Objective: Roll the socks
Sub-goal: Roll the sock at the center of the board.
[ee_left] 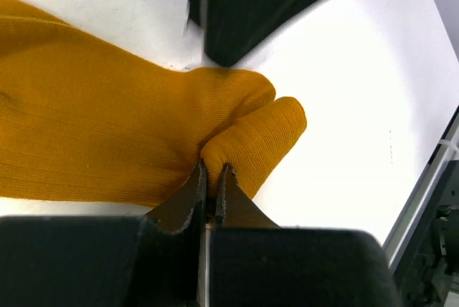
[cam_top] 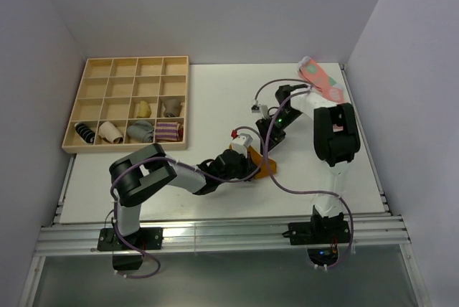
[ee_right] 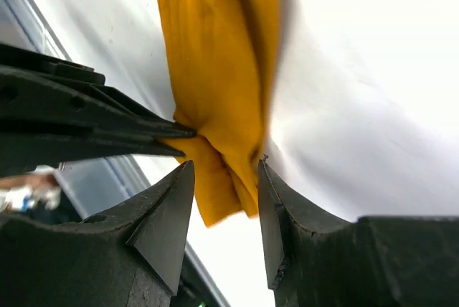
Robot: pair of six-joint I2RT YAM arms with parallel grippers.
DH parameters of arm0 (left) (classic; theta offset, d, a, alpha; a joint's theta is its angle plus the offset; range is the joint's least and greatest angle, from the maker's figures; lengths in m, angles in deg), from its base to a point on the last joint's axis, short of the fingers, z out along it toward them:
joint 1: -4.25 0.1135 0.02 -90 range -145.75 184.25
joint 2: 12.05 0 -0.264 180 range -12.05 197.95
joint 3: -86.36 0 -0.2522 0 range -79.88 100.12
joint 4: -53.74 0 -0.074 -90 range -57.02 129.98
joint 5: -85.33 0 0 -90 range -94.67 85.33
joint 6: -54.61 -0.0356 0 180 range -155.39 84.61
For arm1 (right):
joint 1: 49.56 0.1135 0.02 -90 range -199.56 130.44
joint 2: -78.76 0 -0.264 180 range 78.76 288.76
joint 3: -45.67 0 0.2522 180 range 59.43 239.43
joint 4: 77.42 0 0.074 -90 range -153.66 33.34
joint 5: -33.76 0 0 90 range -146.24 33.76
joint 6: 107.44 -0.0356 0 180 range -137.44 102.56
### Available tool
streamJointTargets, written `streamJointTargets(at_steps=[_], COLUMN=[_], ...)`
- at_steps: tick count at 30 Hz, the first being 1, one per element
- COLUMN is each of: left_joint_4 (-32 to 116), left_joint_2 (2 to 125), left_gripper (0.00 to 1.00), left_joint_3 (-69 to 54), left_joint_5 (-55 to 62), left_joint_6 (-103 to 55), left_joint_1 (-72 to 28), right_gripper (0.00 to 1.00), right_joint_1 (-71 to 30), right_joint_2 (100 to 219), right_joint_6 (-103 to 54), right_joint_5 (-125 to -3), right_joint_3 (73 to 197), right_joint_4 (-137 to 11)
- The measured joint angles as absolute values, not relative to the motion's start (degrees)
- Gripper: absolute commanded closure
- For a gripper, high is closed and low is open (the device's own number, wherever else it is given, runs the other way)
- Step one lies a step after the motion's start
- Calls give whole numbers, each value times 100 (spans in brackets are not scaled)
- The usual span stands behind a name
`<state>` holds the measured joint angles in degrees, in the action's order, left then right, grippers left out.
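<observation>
Left gripper (ee_left: 210,178) clenched: we see its two fingertips pressed together on a pinched fold at the end of the sock (ee_left: 107,128). The fabric is a mustard-orange fine-ribbed knit. At the pinch it bunches into two rounded lobes, and the rest spreads flat and broad on the worktop (ee_left: 344,106). We cannot make out its cuff in any view. Right gripper (ee_right: 226,167) released, its jaws standing apart on either side of the same sock end. The cloth runs into the gap without filling it, and one jaw sits right at the fabric's edge. In the top view the sock (cam_top: 262,164) lies around the middle of the worktop (cam_top: 179,192), a little toward the near edge. The left arm reaches low from its base at the near left, forearm almost flat. The right arm rises from the near right, bends high by the far right corner and comes back down to the sock. A pink sock (cam_top: 320,77) lies at the far right corner. A wooden tray (cam_top: 129,70) sits at the far left corner, with sock bundles (cam_top: 140,131) in its near row.
</observation>
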<state>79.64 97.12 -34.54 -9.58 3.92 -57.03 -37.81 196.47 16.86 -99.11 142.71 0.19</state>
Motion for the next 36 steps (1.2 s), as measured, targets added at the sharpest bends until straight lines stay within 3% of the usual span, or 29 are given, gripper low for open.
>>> streamJointTargets(at_steps=[14,22,36], left_joint_4=[8275,8032,7350], left_joint_2=[9734,9874,10180], left_gripper=[100,100,100], left_joint_3=[-3755,-3587,-3045], left_joint_5=[-164,741,1921], left_joint_6=[1511,2016,2376], left_joint_1=[-5241,-4850,-4402], right_gripper=[52,51,49], right_joint_1=[-4232,-4225,-3379], right_joint_2=[18156,18049,16998], right_joint_6=[2526,3428,3771], right_joint_5=[-10094,-10112,-9618], right_joint_3=[13563,13246,11974], right_joint_4=[-483,-427,-1047])
